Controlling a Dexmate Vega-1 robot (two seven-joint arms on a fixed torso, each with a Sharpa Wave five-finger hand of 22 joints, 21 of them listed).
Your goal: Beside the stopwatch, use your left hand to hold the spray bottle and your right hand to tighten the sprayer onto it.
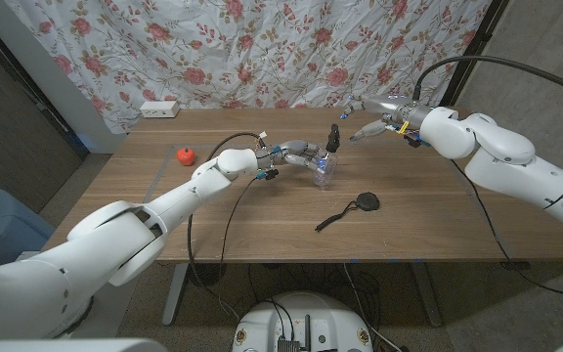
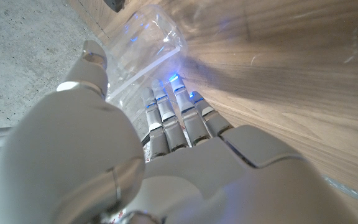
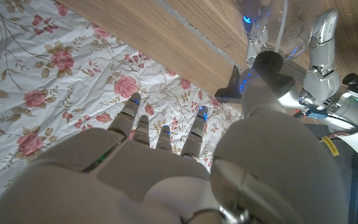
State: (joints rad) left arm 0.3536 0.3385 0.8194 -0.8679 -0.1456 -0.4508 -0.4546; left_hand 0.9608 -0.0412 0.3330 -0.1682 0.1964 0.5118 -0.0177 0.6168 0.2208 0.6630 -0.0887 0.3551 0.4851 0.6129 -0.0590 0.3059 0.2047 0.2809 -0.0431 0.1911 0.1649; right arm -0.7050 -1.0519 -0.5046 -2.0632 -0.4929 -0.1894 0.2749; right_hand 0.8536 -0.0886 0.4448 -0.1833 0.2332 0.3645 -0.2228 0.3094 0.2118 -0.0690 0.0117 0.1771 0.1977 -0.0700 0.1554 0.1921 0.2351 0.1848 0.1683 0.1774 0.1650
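A clear spray bottle point(image 1: 325, 169) stands upright at the table's middle with a black sprayer point(image 1: 333, 137) on its neck. My left hand point(image 1: 296, 154) grips the bottle from its left side. In the left wrist view the fingers point(image 2: 169, 118) wrap around the clear body point(image 2: 143, 43). My right hand point(image 1: 371, 122) hovers just right of the sprayer with its fingers spread and nothing in it. In the right wrist view its thumb point(image 3: 263, 74) is close to the sprayer point(image 3: 230, 92); I cannot tell whether they touch. The black stopwatch point(image 1: 365, 202) lies in front of the bottle, to its right.
The stopwatch's cord point(image 1: 330, 221) trails toward the wooden table's point(image 1: 438, 230) front edge. A small red object point(image 1: 185, 154) sits at the left. A white power strip point(image 1: 158, 109) lies at the back left, and a floral cloth point(image 1: 262, 49) hangs behind.
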